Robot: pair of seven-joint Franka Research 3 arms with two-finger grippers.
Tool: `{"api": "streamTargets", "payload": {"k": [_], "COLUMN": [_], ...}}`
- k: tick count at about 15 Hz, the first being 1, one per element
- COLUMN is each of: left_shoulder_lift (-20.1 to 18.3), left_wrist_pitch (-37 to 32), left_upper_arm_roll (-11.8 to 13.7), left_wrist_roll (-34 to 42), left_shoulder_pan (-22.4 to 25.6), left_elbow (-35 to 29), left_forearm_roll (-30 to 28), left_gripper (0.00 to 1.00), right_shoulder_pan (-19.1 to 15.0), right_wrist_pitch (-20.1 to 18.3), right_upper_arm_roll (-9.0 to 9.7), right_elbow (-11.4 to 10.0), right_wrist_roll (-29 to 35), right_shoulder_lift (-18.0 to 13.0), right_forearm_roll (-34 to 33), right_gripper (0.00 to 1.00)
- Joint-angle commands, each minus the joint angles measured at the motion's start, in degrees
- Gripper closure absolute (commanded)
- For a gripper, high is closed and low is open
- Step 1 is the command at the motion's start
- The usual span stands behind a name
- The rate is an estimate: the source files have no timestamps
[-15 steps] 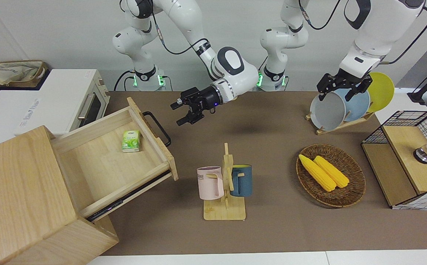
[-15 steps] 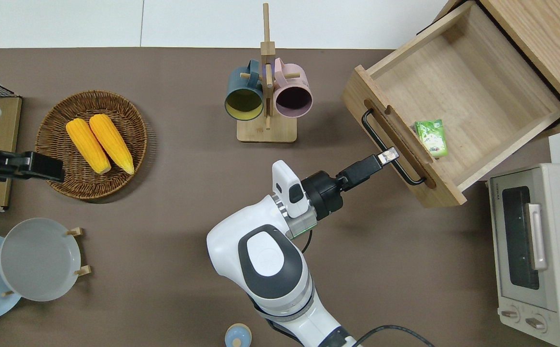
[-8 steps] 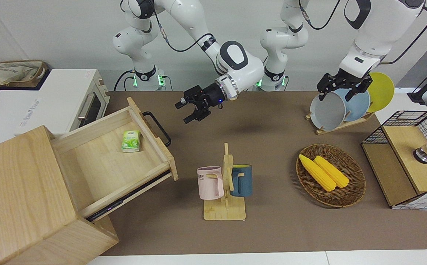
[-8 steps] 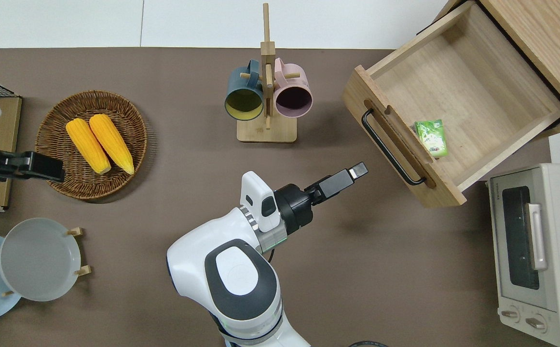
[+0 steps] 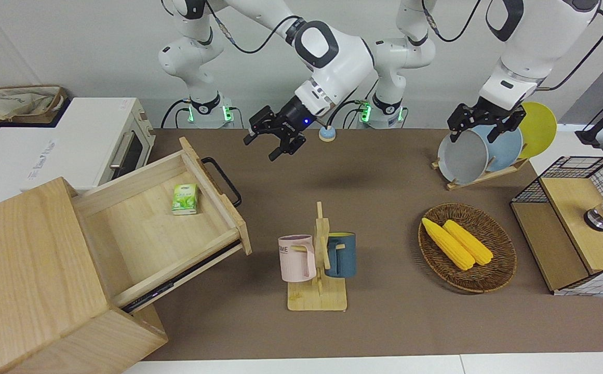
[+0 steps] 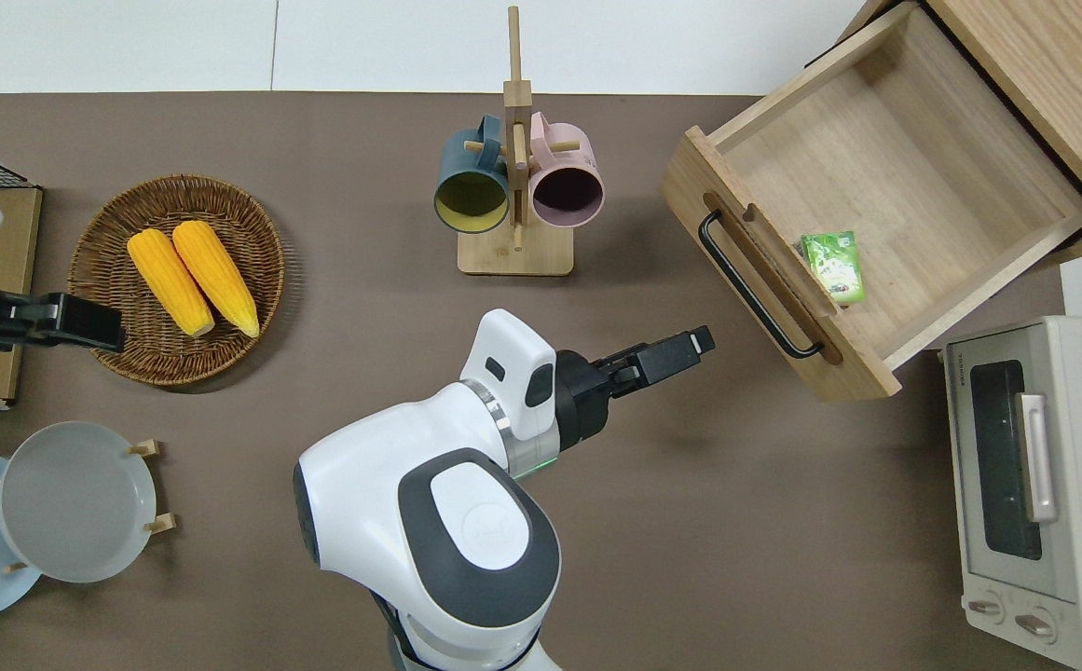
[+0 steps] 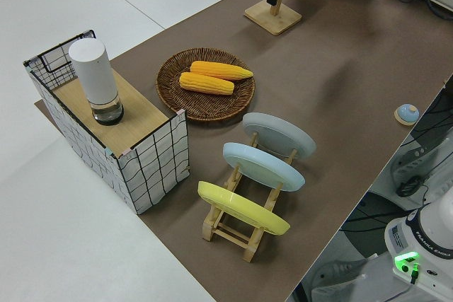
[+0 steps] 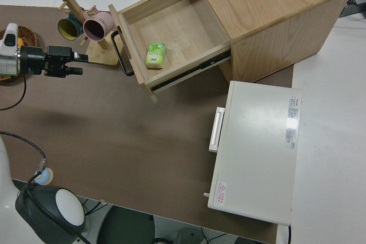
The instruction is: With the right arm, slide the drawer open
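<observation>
Drawer: the large pale-wood drawer [image 5: 161, 223] with a black metal loop handle [image 6: 753, 284] stands pulled well out of the big light wooden box cabinet [image 5: 31, 280], at the corner of the brown tabletop [image 5: 384, 322] toward the right arm's end and farther from the robots.
Inside the drawer: a small green packet [image 6: 833, 267] lies on the drawer floor, close against the front panel.
Right arm: the white jointed right arm [image 6: 438, 503] reaches out over bare tabletop, high above the table.
Right gripper: the black two-finger gripper with a small blue light [image 5: 275, 144] hangs in the air, apart from the handle, its fingers spread wide and holding nothing.
Left arm: the white left arm [image 5: 519, 57] is parked; its black gripper [image 5: 480, 127] shows its fingers parted and empty.
Oven: a white toaster oven with a steel bar handle [image 6: 1039, 494] sits at the tabletop edge toward the right arm's end, nearer to the robots than the drawer.
Mug stand: a wooden rack [image 5: 319, 280] carries a pink mug [image 5: 296, 258] and a dark blue mug [image 5: 340, 254], near the middle of the edge farther from the robots.
Basket: a round wicker basket [image 5: 498, 272] holds two yellow corn cobs [image 5: 457, 242], toward the left arm's end.
Plate rack: a wooden rack [image 7: 237, 228] holds grey, blue and yellow plates upright.
</observation>
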Motion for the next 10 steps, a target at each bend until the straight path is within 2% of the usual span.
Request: {"api": "streamTargets", "payload": {"k": [1, 3, 7, 8, 10], "left_shoulder_lift": [-0.3, -0.3, -0.3, -0.3, -0.3], "left_wrist_pitch": [-1.0, -1.0, -1.0, -1.0, -1.0], "left_upper_arm_roll": [0.0, 0.0, 0.0, 0.0, 0.0], "left_wrist_roll": [-0.6, -0.6, -0.6, -0.6, -0.6], "left_shoulder_pan": [-0.4, -0.4, -0.4, -0.4, -0.4], "left_elbow": [0.6, 0.6, 0.5, 0.6, 0.6], "left_forearm_roll": [1.0, 1.0, 1.0, 1.0, 1.0], "left_gripper": [0.01, 0.01, 0.01, 0.01, 0.01], "right_shoulder_pan": [-4.6, -5.7, -7.8, -9.6, -13.4], "right_wrist_pitch": [3.4, 4.3, 4.4, 4.4, 4.4], "right_upper_arm_roll": [0.1, -1.83, -8.15, -9.12, -9.22], "right_elbow": [-0.7, -0.7, -0.7, -0.7, -0.8], "right_wrist_roll": [-1.4, -1.6, -8.4, -10.1, -14.8], "right_shoulder_lift": [-5.1, -7.0, -10.6, -12.0, -13.9], "right_forearm_roll": [11.4, 16.9, 28.9, 32.4, 36.4], "right_gripper": [0.011, 0.011, 0.011, 0.011, 0.011]}}
